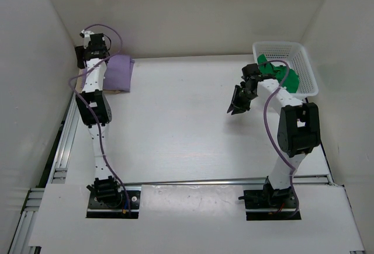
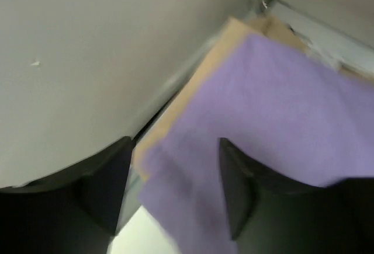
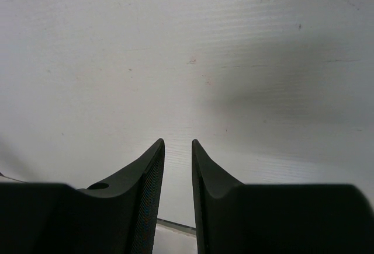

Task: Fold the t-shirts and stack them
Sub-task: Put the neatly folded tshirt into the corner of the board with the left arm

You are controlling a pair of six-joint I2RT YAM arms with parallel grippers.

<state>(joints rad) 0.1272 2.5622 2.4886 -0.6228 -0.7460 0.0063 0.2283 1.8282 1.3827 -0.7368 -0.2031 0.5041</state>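
White walls close in a white tabletop [image 1: 187, 131], and our two arms reach toward opposite far corners of it.

At the far left corner lies the folded light purple cloth t-shirt [image 1: 118, 73], on top of a folded tan cloth t-shirt [image 2: 225, 47] whose edge peeks out beneath it. In the far right corner, the bright green cloth t-shirt [image 1: 285, 76] sits bunched in a white plastic lattice basket [image 1: 307, 58].

We judge the stacking of the purple shirt onto the tan one to be the step in hand, with the green shirt not yet folded.

Our left gripper [image 2: 174, 143] hangs over the left edge of the purple shirt. Its jaws are spread, and the cloth lies loose below them rather than pinched.

Our right gripper [image 3: 178, 143] hovers over bare table, just beside the basket and apart from the green shirt. Its fingers [image 3: 149, 172] are narrowly parted and hold nothing.

Next, we think, the left arm must lift clear without dragging the purple edge. The right arm then needs to reach into the basket, widen its jaws, and draw the green shirt onto open table for folding.
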